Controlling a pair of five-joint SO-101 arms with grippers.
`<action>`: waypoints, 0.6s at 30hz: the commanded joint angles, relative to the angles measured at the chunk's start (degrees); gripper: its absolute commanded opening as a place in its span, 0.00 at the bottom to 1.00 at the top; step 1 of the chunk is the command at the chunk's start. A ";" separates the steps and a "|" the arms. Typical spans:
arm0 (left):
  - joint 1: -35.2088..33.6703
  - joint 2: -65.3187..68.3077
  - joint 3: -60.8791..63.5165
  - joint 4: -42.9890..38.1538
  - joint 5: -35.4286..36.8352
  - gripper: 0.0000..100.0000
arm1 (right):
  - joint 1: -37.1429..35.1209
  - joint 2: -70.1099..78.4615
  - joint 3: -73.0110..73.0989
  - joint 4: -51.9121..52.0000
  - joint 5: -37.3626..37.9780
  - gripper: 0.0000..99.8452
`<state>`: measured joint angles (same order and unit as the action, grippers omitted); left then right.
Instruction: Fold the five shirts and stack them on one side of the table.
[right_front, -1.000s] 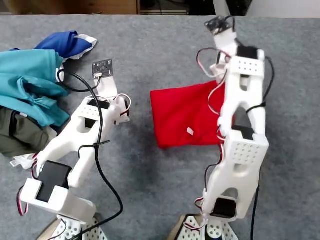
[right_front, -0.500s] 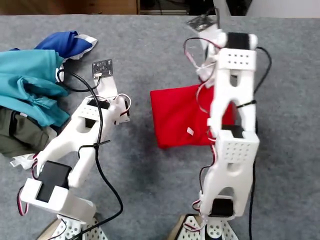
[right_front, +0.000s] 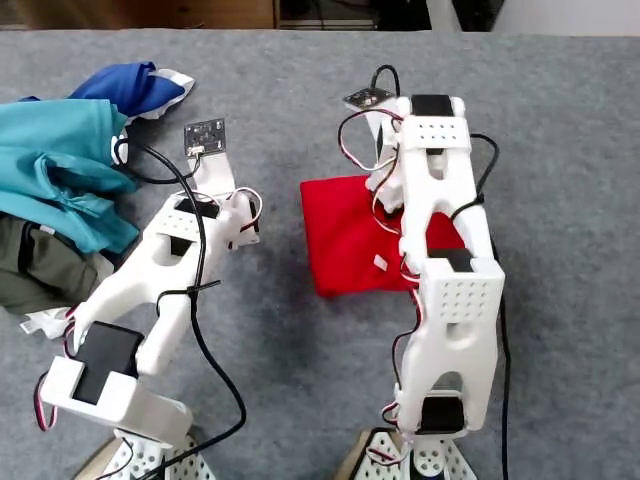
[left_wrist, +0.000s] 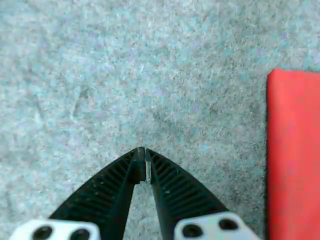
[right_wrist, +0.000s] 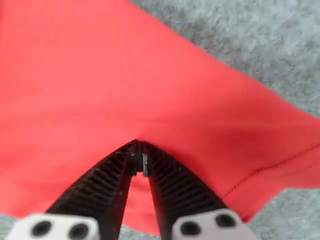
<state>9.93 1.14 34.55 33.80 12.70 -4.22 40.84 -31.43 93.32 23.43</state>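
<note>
The right gripper (right_wrist: 139, 161) hangs over the red shirt (right_front: 345, 240), jaws pinched together. The left gripper (left_wrist: 142, 167), closed too, hovers above the grey table (left_wrist: 100, 75) beside it.

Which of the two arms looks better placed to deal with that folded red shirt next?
Right, probably. The right gripper hangs directly over the folded red cloth shirt, fingers closed. The left gripper sits over the bare grey carpeted table, with the shirt off to one side.

The grey, felt-like table (right_front: 290, 110) carries a folded red shirt (right_front: 345, 240) near its middle. At its left edge, a teal shirt (right_front: 60, 170), a blue shirt (right_front: 125, 85) and an olive garment (right_front: 35, 275) lie heaped together.
</note>
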 joint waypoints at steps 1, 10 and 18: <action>-0.35 -0.40 -2.64 0.18 0.26 0.02 | 2.33 -2.24 0.31 -0.53 -0.53 0.00; -0.53 -0.40 -2.81 0.18 0.26 0.02 | 6.81 -9.01 8.31 -0.26 -0.18 0.00; -0.53 -0.40 -2.81 0.18 0.26 0.02 | 12.53 -20.09 18.59 -0.26 1.58 0.00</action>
<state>9.93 1.14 34.55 33.80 12.70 5.89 28.26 -15.78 93.23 23.69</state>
